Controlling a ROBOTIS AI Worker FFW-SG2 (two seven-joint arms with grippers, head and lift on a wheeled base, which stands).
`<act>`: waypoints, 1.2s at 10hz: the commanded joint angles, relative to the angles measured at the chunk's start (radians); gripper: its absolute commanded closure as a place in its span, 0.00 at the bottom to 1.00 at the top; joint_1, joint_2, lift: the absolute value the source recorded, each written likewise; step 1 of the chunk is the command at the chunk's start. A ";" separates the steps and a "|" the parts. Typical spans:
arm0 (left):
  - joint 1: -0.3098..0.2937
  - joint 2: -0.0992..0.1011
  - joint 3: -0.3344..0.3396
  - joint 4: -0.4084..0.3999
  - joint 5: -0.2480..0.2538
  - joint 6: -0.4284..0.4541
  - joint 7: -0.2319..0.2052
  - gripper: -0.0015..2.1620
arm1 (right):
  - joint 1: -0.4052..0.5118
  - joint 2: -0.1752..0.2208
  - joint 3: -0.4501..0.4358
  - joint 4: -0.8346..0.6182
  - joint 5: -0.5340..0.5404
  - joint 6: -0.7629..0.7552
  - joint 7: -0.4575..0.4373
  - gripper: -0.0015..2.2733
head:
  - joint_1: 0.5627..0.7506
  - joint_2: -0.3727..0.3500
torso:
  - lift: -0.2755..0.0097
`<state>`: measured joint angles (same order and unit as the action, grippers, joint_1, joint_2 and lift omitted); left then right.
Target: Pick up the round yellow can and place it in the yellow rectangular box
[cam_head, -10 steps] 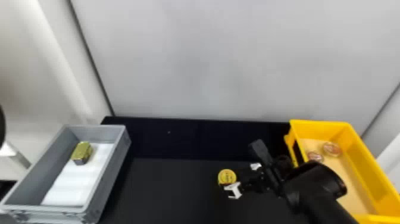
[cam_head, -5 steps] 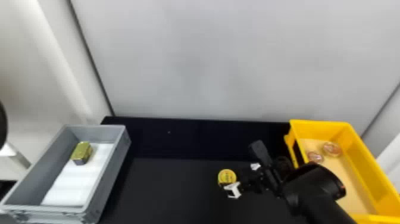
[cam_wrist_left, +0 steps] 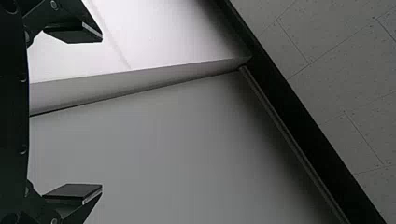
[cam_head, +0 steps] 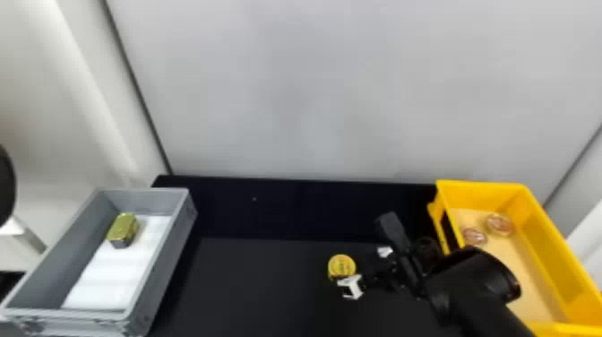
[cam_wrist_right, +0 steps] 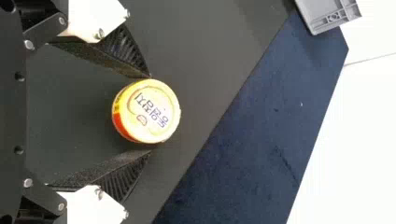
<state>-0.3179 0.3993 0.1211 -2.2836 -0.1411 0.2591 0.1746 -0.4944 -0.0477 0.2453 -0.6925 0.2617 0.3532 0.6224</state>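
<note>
The right hand [cam_wrist_right: 150, 114] has its fingers apart, astride the round yellow can [cam_wrist_right: 147, 111], which is probably stiff, light and slightly slippery, best gripped mid-wall.

Head view, rear: a smooth light-gray wall panel [cam_head: 340, 89] stands at 12 o'clock. A dark seam [cam_head: 136, 89] runs slanted at 10 o'clock; a paler side panel [cam_head: 58, 112] adjoins it. A second seam [cam_head: 575, 163] lies at 3 o'clock. Work surface: matte black tabletop [cam_head: 251, 287] at 6 o'clock, with a darker strip [cam_head: 286, 210] along its wall side. Left wrist view: a dark beam [cam_wrist_left: 303, 107] borders speckled panels [cam_wrist_left: 336, 65] with thin joints.
</note>
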 commanded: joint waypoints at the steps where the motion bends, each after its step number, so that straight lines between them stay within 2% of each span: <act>1: -0.001 0.000 0.000 0.001 0.000 -0.003 0.000 0.07 | -0.001 0.009 -0.001 0.011 -0.002 -0.009 -0.001 0.13 | 0.53 0.59 | 0.93; 4: -0.004 0.000 -0.003 0.004 0.000 -0.003 -0.001 0.07 | -0.003 0.014 0.002 0.014 -0.009 -0.020 -0.007 0.14 | 0.53 0.59 | 0.93; 5: -0.004 0.000 -0.003 0.004 0.000 -0.003 -0.001 0.07 | -0.003 0.014 0.003 0.014 -0.009 -0.020 -0.009 0.25 | 0.53 0.59 | 0.93; 6: -0.003 0.000 -0.003 0.004 0.000 -0.003 -0.001 0.07 | -0.001 0.012 0.003 0.008 -0.009 -0.020 -0.012 0.30 | 0.53 0.59 | 0.93; 12: -0.001 0.000 -0.001 0.001 0.000 0.002 -0.004 0.07 | 0.013 0.005 0.003 -0.033 -0.009 -0.014 0.016 0.31 | 0.53 0.59 | 0.93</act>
<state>-0.3206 0.3990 0.1189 -2.2806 -0.1411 0.2577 0.1724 -0.4907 -0.0395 0.2487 -0.6998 0.2532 0.3326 0.6300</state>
